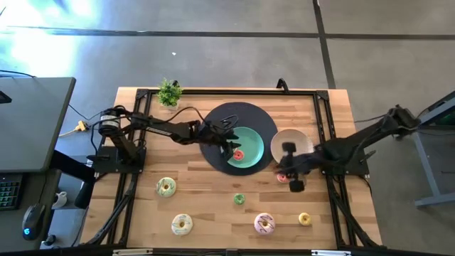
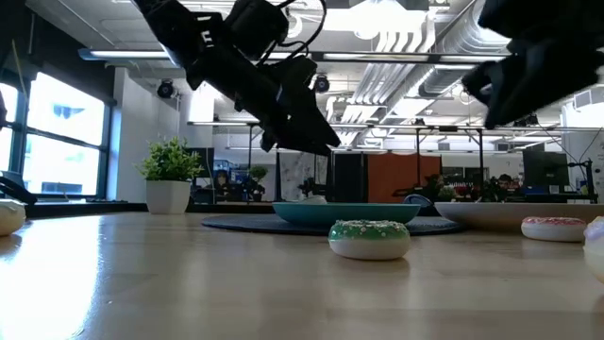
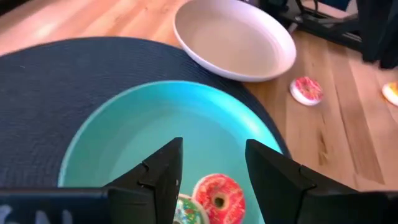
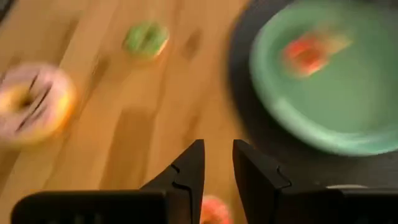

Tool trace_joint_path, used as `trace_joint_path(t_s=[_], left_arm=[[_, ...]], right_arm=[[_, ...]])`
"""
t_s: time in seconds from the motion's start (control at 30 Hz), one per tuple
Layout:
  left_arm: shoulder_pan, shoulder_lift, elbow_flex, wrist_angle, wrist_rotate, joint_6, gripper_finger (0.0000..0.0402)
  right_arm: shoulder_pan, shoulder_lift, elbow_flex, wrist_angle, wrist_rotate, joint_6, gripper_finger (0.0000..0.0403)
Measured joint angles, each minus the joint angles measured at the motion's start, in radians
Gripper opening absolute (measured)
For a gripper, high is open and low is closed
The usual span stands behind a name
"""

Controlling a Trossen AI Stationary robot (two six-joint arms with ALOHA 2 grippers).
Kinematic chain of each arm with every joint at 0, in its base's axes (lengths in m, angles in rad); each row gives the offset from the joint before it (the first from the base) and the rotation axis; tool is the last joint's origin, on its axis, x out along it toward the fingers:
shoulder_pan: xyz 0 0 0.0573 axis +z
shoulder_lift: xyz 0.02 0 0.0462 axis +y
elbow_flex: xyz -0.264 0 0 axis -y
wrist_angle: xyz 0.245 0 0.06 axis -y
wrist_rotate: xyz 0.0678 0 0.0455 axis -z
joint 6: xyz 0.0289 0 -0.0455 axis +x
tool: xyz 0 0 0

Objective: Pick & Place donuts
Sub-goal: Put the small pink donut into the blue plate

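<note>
A red-iced donut [image 3: 218, 198] with sprinkles lies flat just below and ahead of the open left gripper [image 3: 211, 163], with a green-and-white sprinkled donut [image 3: 188, 211] touching it. A pink-iced donut [image 1: 281, 178] lies flat directly under the right gripper [image 4: 217, 169], whose fingers stand slightly apart. Ahead of that gripper lie a small green donut [image 1: 239, 199], a large pink striped donut [image 1: 264, 224], a small yellow donut [image 1: 304, 219], and farther off two pale large donuts [image 1: 166, 187].
</note>
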Motion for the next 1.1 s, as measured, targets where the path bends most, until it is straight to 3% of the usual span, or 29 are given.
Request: trace_joint_path(t_s=[0.13,0.4,0.6,0.8,1.1], left_arm=[[-0.019,0.000,0.000,0.001,-0.002,0.022,0.0174],[-0.046,0.000,0.000,0.000,0.005,0.024,0.0174],[-0.053,0.000,0.000,0.000,0.009,0.023,0.0174],[-0.060,0.000,0.000,0.000,0.028,0.016,0.0174],[-0.060,0.000,0.000,-0.001,0.035,0.015,0.0174]], right_arm=[[0.000,0.202,0.103,-0.135,-0.105,-0.019,0.0080],[-0.002,0.440,0.279,-0.423,-0.123,-0.115,0.0086],[-0.002,0.490,0.299,-0.462,-0.099,-0.176,0.0123],[-0.012,0.508,0.300,-0.465,0.039,-0.241,0.0156],[-0.034,0.509,0.289,-0.456,-0.005,-0.245,0.0139]])
